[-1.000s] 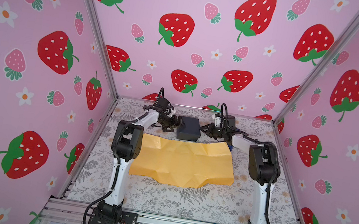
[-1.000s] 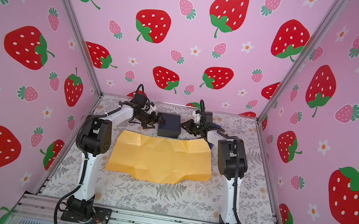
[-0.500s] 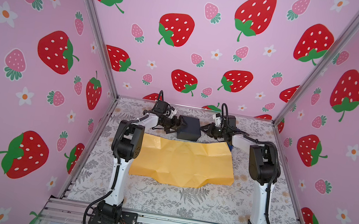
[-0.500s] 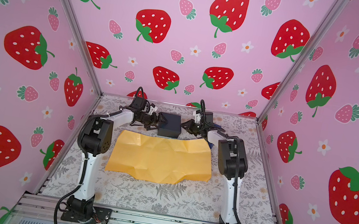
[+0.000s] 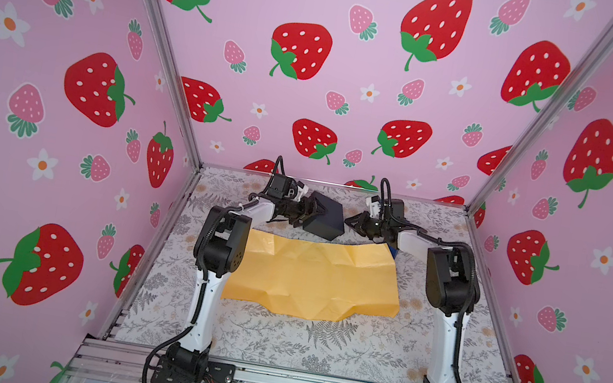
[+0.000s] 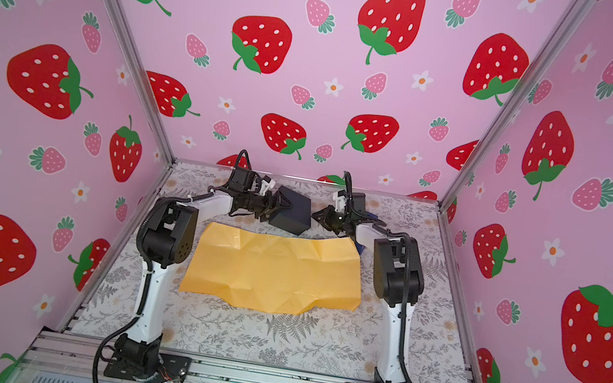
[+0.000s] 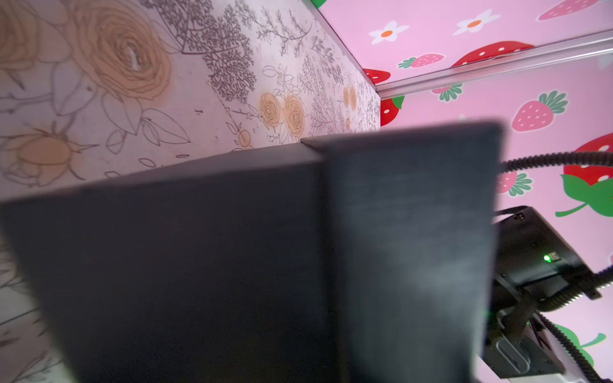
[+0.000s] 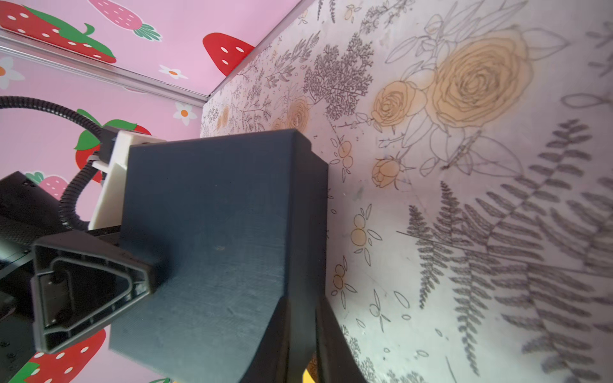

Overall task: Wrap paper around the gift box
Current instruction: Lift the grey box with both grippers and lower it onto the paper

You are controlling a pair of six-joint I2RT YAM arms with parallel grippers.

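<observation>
The gift box (image 5: 328, 217) (image 6: 292, 213) is a matte black cuboid at the far end of the table, tilted with one corner raised. My left gripper (image 5: 309, 213) (image 6: 276, 209) straddles its left side, still wide open. One of its fingers (image 8: 89, 288) presses on a face of the box (image 8: 215, 232). The box (image 7: 232, 265) fills the left wrist view and hides the jaws. My right gripper (image 5: 350, 222) (image 6: 317, 216) (image 8: 313, 318) is shut, with its tips at the box's right edge. The pale yellow-orange paper (image 5: 311, 275) (image 6: 275, 269) lies creased and flat just in front of the box.
A blue object (image 5: 392, 252) (image 6: 360, 249) peeks out at the paper's far right corner, under the right arm. The pink strawberry back wall (image 5: 329, 120) stands close behind the box. Floral table cover (image 5: 312, 349) lies bare in front of the paper.
My left gripper has moved right onto the box and its jaws have narrowed slightly. The box, flat before, now sits tilted and turned. The right gripper has hardly moved.
</observation>
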